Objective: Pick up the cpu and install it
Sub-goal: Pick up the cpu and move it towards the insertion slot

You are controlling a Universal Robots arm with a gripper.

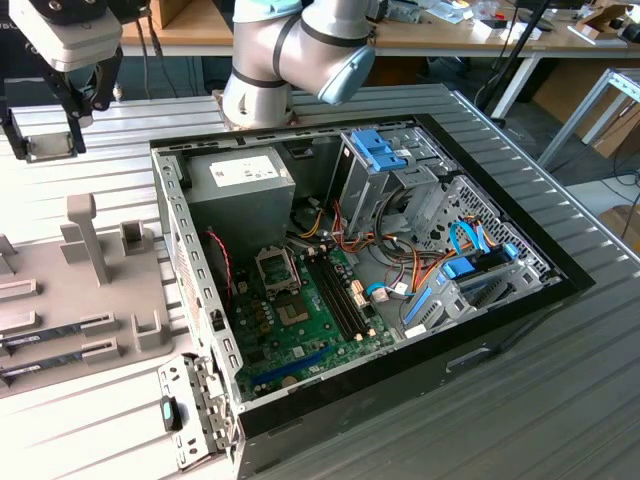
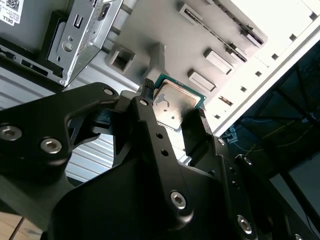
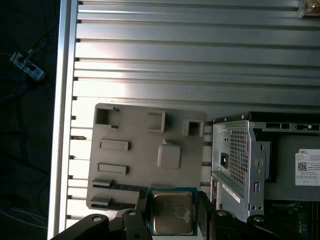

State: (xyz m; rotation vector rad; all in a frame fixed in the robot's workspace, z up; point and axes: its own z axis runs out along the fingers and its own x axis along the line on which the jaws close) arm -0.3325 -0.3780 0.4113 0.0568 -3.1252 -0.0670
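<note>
Gripper (image 2: pixel 172 104): fingers (image 2: pixel 196 124) pinching the cpu on two opposite edges.
Cpu (image 2: pixel 170 111): silvery top showing, held between the fingertips, raised above the tray.
Grey fixture tray (image 3: pixel 135 165): below, on the slatted table (image 3: pixel 200 65).
Open computer case (image 1: pixel 565 283): beside the tray.

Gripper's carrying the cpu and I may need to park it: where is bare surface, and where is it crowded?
Bare: ribbed table at the exterior view's right of the case; also between grey fixture plate and arm base. Crowded: plate's holders, cabled case interior.
</note>
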